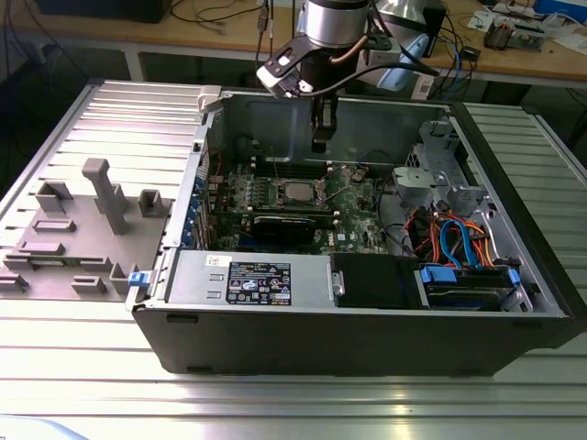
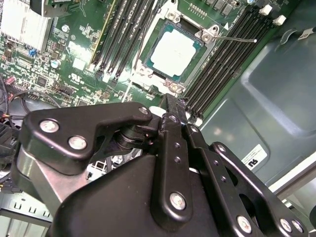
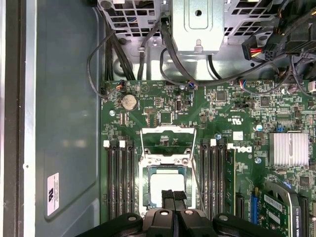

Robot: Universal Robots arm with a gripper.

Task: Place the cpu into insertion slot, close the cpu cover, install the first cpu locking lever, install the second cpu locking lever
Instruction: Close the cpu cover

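Currently gripper (image 3: 174, 194) clenched, empty, over seated cpu (image 3: 165, 183), cover (image 3: 167, 131) open; I reckon off-ctr descent could scrape cpu or bend cover.

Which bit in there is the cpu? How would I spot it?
Look inside the open computer case at the green motherboard. Between its two banks of long black memory slots lies the cpu, the one flat, pale silver square.
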